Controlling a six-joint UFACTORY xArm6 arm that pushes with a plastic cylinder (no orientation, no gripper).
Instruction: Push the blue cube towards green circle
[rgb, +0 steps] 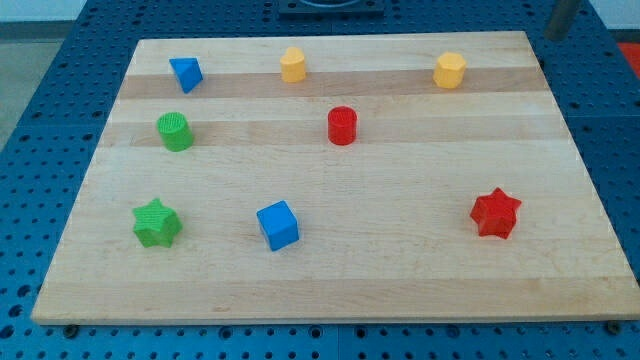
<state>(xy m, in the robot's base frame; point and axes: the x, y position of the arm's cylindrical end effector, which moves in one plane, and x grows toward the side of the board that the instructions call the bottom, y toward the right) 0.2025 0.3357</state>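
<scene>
My tip isn't clearly visible; only a dark rod (562, 17) at the view's top right, off the board (400, 290), touching nothing, well apart from every block. Left to right: green star (157, 222), green circle (175, 131), blue triangle (186, 73), blue cube (278, 225) low and left of centre, yellow block (293, 64), red cylinder (342, 125), second yellow block (450, 70), red star (496, 213). Bare wood lies between cube and circle.
</scene>
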